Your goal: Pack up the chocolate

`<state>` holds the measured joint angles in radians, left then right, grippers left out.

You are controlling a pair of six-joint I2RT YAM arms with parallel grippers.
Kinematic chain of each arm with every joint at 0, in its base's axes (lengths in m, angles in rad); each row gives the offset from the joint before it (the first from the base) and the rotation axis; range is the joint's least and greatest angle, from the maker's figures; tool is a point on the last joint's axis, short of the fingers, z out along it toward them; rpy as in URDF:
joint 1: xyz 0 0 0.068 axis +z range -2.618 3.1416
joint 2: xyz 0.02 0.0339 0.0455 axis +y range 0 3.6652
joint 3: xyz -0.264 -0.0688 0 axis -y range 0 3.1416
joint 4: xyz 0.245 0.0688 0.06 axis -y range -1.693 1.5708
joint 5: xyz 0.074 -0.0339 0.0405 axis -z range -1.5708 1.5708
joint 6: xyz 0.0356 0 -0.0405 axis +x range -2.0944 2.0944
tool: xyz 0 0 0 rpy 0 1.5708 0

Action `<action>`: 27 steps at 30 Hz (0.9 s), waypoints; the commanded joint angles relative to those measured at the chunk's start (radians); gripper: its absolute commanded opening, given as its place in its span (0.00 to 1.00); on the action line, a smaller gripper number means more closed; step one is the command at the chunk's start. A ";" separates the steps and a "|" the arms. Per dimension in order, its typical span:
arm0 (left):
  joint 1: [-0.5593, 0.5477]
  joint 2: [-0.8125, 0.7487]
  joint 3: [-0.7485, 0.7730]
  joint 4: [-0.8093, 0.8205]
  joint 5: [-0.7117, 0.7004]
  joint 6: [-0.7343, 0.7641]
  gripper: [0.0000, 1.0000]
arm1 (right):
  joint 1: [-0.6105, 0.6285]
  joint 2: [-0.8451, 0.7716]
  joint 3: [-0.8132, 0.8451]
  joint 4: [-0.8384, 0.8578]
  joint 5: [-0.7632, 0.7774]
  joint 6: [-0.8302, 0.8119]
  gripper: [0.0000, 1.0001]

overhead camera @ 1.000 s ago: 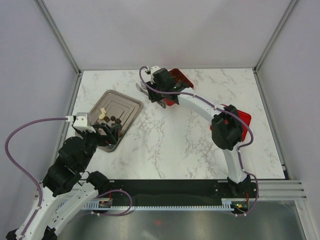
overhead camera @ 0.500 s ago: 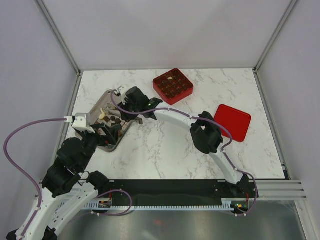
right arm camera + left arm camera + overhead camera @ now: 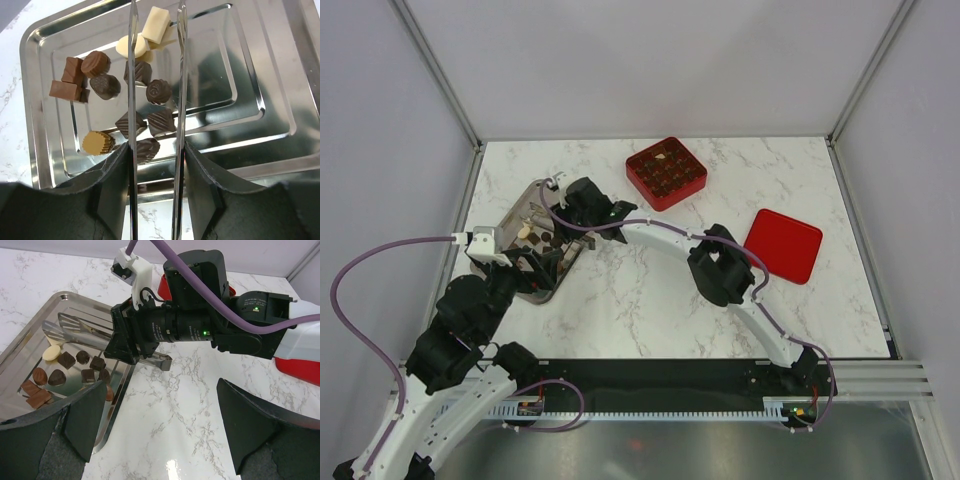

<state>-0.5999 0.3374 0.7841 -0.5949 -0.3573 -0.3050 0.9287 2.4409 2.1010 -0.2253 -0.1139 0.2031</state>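
On the white marble counter (image 3: 650, 290), a shiny metal tray (image 3: 280, 100) holds small brown and cream chocolates (image 3: 160, 91). The right jaws grip silver tongs (image 3: 133, 100) above them; the left jaws gape wide.

**Three cameras, one shared tray**

The top external camera sits high above and behind the arm bases. It looks down and forward over the whole bench (image 3: 660, 290), from near rail to far wall, and is the most distant view. The left wrist camera rides low at the near left of the bench, facing far and right. It is close over the steel tray (image 3: 27, 342), and the right arm (image 3: 200, 330) fills its middle. The right wrist camera looks almost straight down along the tongs (image 3: 132, 165) onto that tray from very near. All three views share the tray and the chocolate (image 3: 105, 86) on it.
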 commanded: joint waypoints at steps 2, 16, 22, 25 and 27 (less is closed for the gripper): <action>0.002 -0.009 -0.002 0.046 -0.005 0.037 1.00 | 0.019 0.041 0.071 0.064 -0.001 0.036 0.53; 0.002 -0.011 -0.002 0.046 -0.006 0.038 1.00 | 0.036 0.096 0.142 -0.012 0.091 0.022 0.52; 0.002 -0.014 -0.002 0.046 -0.008 0.038 1.00 | 0.038 0.084 0.136 -0.037 0.115 0.010 0.45; 0.002 -0.017 -0.002 0.044 -0.012 0.038 1.00 | 0.033 0.069 0.114 -0.042 0.143 0.006 0.42; 0.002 -0.015 0.000 0.044 -0.012 0.038 1.00 | 0.030 0.050 0.090 -0.042 0.148 0.007 0.40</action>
<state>-0.5999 0.3305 0.7841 -0.5949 -0.3576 -0.3046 0.9600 2.5351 2.1925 -0.2710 -0.0025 0.2207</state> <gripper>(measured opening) 0.993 0.416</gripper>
